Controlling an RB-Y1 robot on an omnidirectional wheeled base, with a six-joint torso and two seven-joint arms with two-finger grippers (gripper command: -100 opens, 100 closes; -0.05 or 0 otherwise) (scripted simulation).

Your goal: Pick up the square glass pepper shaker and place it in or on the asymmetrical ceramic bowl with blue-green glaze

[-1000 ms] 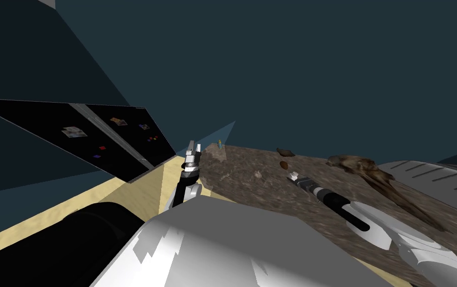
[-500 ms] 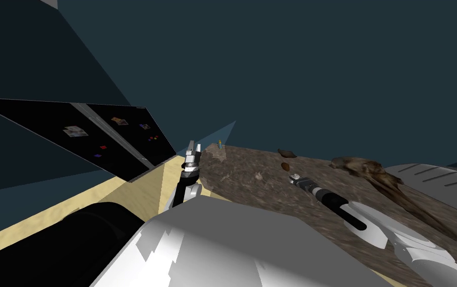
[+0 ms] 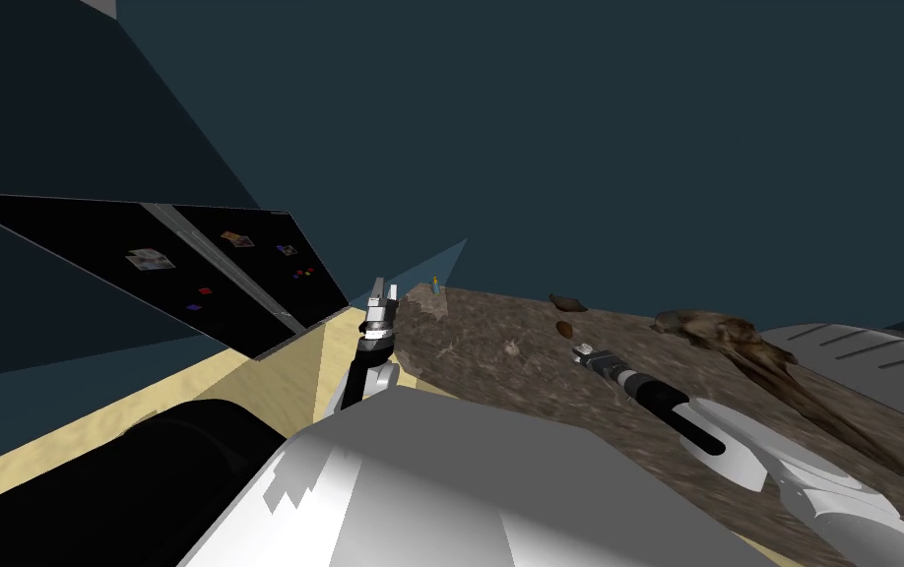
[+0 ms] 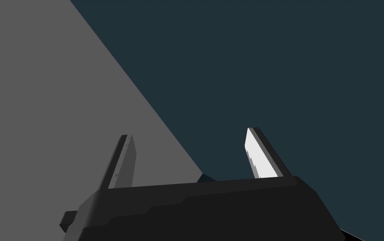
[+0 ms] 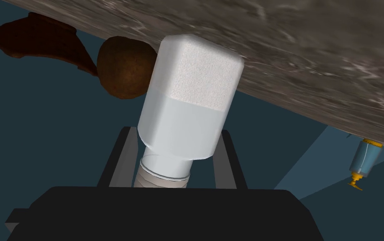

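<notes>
The left claw (image 4: 189,133) is held up beside the near left corner of the table (image 3: 480,345), with its two fingers standing well apart and nothing between them. Further to the right, the right arm is stretched out low over the mottled brown table. The right claw (image 5: 176,138) is closed on the shaker (image 5: 191,104). Its fingers press the sides of the square whitish body near the ribbed cap, which lies towards the dark gripper box, while the blunt far end points away from the claw. Whether the shaker touches the table top cannot be told. Just beyond the shaker a round brown lump (image 5: 126,69) rests on the table, near it but apart. Past the lump lies the bowl (image 5: 36,35), drawn dark brown, flat and with a wavy rim, and nothing is seen inside it. A small pale object (image 3: 512,346) lies on the table between the two arms. To the right of the bowl a long brown skull-like shape (image 3: 721,333) is spread across the table. At the far left corner of the table a small blue bottle (image 5: 366,161) with a yellow tip is seen.
</notes>
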